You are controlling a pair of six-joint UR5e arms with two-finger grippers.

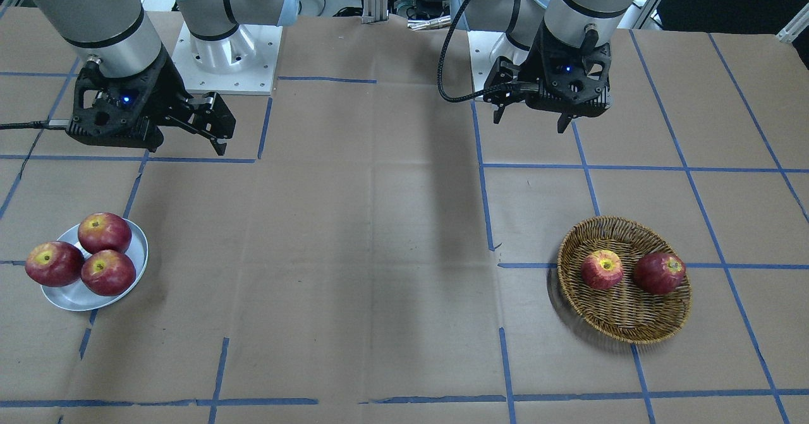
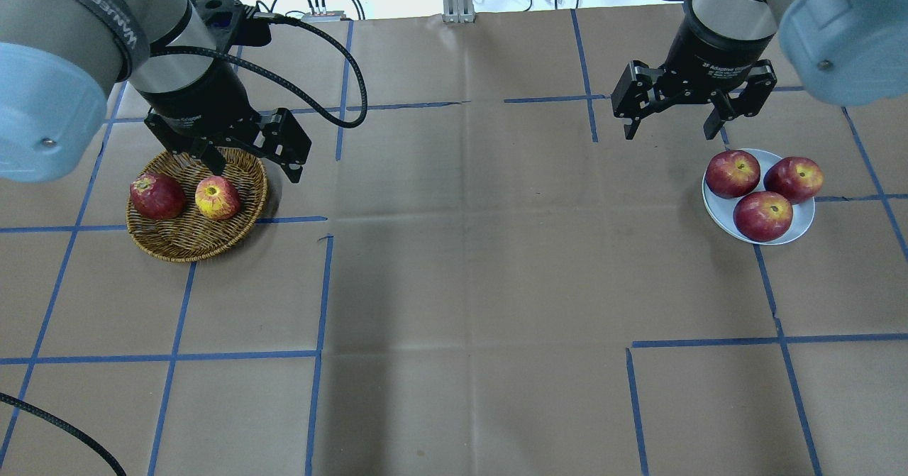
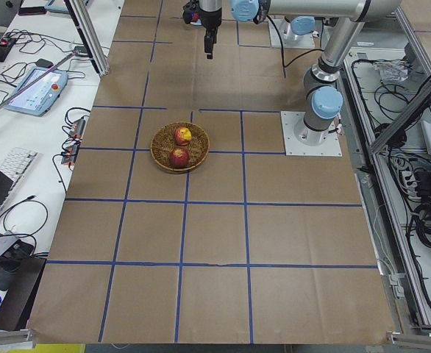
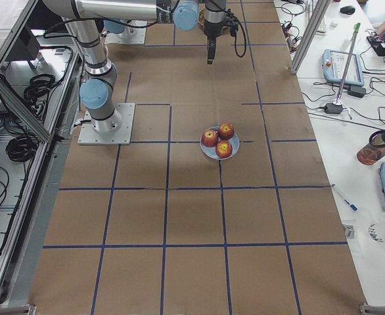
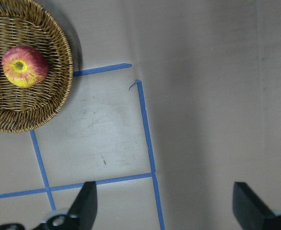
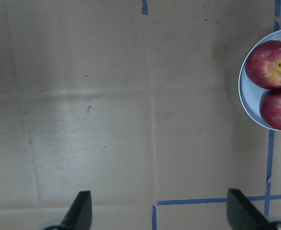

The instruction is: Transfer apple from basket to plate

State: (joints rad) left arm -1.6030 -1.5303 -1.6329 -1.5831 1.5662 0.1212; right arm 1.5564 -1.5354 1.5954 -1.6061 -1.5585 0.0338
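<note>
The apple (image 2: 217, 198) is lying in the basket (image 2: 188, 240). The left hand (image 2: 254, 169) and right hand (image 2: 669, 134) are both gaping, empty.

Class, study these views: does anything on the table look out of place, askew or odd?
The plate is crowded: three dark red apples fill it, and the outermost apple overhangs its rim. Nothing looks spilled or damaged.

In the overhead view, the round tan wicker basket (image 2: 177, 249) is lying flat at 9 o'clock and the small pale plate (image 2: 718, 210) at 3 o'clock, well apart. The apple (image 2: 217, 198), streaky pinkish-red, is sitting in the basket just toward 3 o'clock of its centre, its yellow stem hollow facing up.
</note>
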